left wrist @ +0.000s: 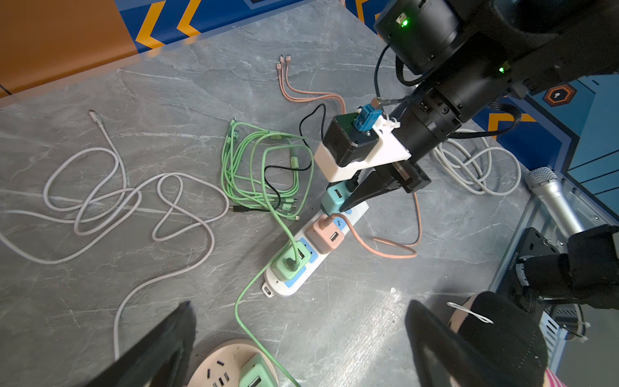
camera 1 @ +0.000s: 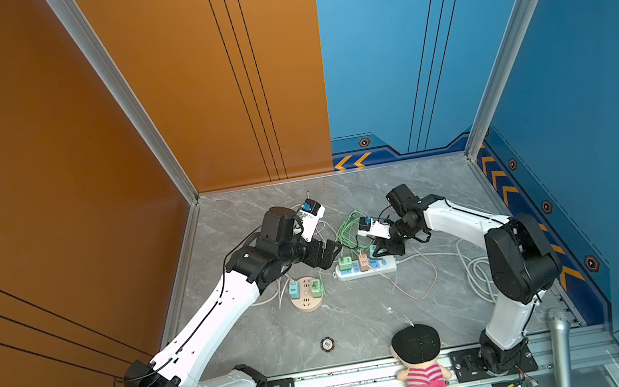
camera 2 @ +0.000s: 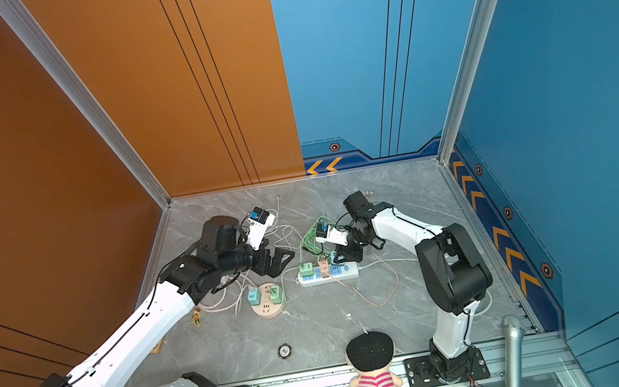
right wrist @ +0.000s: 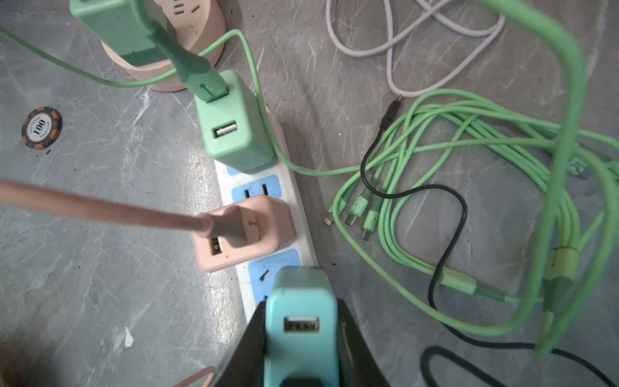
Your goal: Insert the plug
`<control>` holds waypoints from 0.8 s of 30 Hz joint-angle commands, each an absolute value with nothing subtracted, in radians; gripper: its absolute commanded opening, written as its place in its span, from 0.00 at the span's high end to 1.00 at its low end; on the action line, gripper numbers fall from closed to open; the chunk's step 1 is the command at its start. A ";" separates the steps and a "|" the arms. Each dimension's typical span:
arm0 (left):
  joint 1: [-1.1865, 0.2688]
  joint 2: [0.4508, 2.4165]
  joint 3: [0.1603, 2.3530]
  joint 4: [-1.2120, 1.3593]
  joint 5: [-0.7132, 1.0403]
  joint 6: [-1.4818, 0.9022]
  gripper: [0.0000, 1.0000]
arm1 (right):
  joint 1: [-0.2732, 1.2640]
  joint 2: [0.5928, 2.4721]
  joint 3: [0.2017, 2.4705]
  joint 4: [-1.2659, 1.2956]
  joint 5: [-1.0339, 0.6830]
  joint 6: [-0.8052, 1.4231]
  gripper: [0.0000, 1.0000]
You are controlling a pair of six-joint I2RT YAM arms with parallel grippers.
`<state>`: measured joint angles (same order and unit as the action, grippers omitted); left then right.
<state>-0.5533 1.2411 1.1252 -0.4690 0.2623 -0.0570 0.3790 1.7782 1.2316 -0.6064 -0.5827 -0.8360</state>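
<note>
Right tool (right wrist: 303, 303) is clamped on the flat sides of a small teal plastic USB charger block (right wrist: 301, 288). The block sits at the end socket of the white power strip (left wrist: 284, 289) on the grey marble surface (right wrist: 100, 284). Prongs hidden, so seating cannot be told. Left tool (left wrist: 299, 305) gapes wide, empty. Block judged light, rigid and smooth: hold the side faces, press straight.

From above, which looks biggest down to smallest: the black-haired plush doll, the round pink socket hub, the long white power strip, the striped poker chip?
In a top view:
1. Black-haired plush doll.
2-3. Long white power strip and round pink socket hub look about alike.
4. Striped poker chip.
</note>
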 commanded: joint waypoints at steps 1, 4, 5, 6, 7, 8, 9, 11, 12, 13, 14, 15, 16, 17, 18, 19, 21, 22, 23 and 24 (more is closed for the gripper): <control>-0.539 1.248 1.148 -0.485 0.294 -0.047 0.02 | 0.391 1.763 1.206 -0.615 -0.593 -0.874 1.00; -0.537 1.244 1.145 -0.486 0.294 -0.047 0.02 | 0.396 1.767 1.204 -0.616 -0.586 -0.878 1.00; -0.534 1.244 1.143 -0.485 0.292 -0.047 0.02 | 0.397 1.770 1.205 -0.616 -0.588 -0.878 1.00; -0.531 1.243 1.142 -0.486 0.293 -0.047 0.02 | 0.400 1.772 1.204 -0.615 -0.591 -0.878 1.00; -0.531 1.241 1.143 -0.485 0.292 -0.047 0.02 | 0.403 1.773 1.204 -0.615 -0.590 -0.879 1.00; -0.530 1.241 1.141 -0.485 0.294 -0.047 0.02 | 0.408 1.775 1.204 -0.616 -0.587 -0.880 1.00; -0.529 1.239 1.140 -0.485 0.294 -0.047 0.02 | 0.413 1.779 1.204 -0.615 -0.583 -0.884 1.00; -0.525 1.236 1.139 -0.485 0.295 -0.047 0.02 | 0.419 1.783 1.203 -0.614 -0.582 -0.886 1.00; -0.525 1.235 1.138 -0.485 0.297 -0.047 0.02 | 0.419 1.783 1.203 -0.614 -0.590 -0.888 1.00; -0.525 1.235 1.137 -0.485 0.299 -0.049 0.02 | 0.420 1.783 1.203 -0.615 -0.593 -0.887 1.00; -0.523 1.234 1.136 -0.485 0.299 -0.049 0.02 | 0.420 1.784 1.202 -0.616 -0.591 -0.887 1.00; -0.522 1.232 1.134 -0.485 0.298 -0.049 0.02 | 0.420 1.784 1.202 -0.617 -0.584 -0.887 1.00; -0.521 1.231 1.131 -0.486 0.299 -0.049 0.02 | 0.420 1.785 1.201 -0.619 -0.579 -0.889 1.00; -0.520 1.229 1.130 -0.485 0.300 -0.050 0.02 | 0.420 1.784 1.202 -0.624 -0.574 -0.892 1.00; -0.519 1.228 1.127 -0.485 0.300 -0.050 0.02 | 0.420 1.785 1.202 -0.628 -0.568 -0.894 1.00; -0.518 1.229 1.126 -0.486 0.300 -0.051 0.02 | 0.422 1.785 1.201 -0.629 -0.563 -0.899 1.00; -0.517 1.229 1.127 -0.485 0.301 -0.052 0.02 | 0.422 1.789 1.197 -0.632 -0.545 -0.911 1.00; -0.517 1.230 1.127 -0.485 0.302 -0.052 0.02 | 0.426 1.792 1.197 -0.637 -0.530 -0.917 1.00; -0.517 1.230 1.129 -0.485 0.303 -0.051 0.02 | 0.429 1.796 1.198 -0.646 -0.509 -0.927 1.00; -0.517 1.230 1.128 -0.486 0.304 -0.051 0.02 | 0.435 1.800 1.197 -0.654 -0.483 -0.934 1.00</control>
<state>-0.5251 1.2411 1.1252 -0.4690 0.2779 -0.0570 0.4183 1.7767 1.2236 -0.5938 -0.5686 -0.8936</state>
